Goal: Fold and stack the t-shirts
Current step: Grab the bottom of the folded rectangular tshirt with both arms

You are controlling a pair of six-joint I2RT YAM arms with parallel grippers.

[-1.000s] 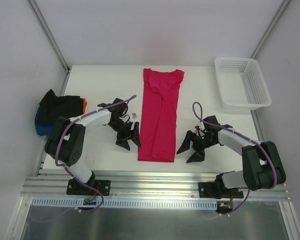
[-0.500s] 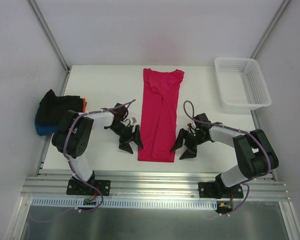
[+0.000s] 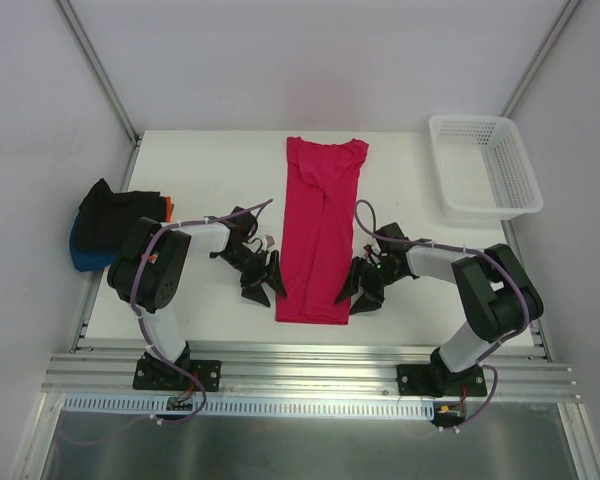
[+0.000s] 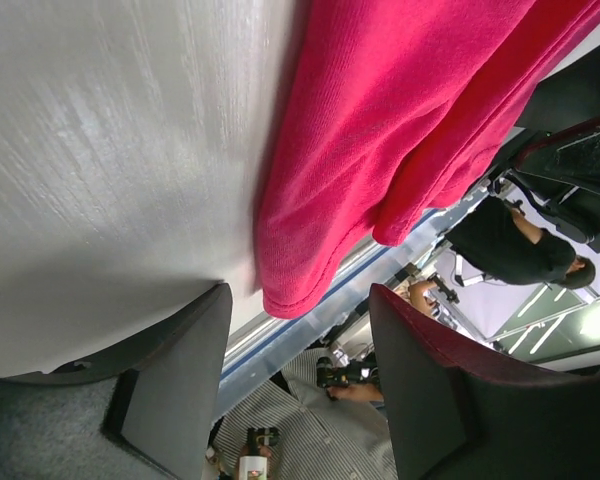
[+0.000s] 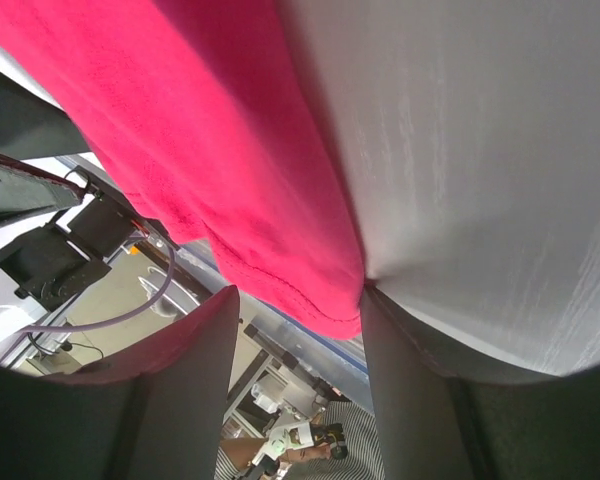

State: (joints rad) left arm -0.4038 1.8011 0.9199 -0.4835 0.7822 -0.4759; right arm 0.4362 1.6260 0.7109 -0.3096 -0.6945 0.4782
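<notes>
The crimson-pink t-shirt [image 3: 320, 235] lies as a long narrow strip in the middle of the table [image 3: 200, 170]. The left gripper [image 3: 265, 284] is at its near left corner and the right gripper [image 3: 356, 293] at its near right corner. Both have their fingers spread, with the hem between them and seemingly not clamped. The other t-shirts [image 3: 110, 225] are piled at the left edge.
</notes>
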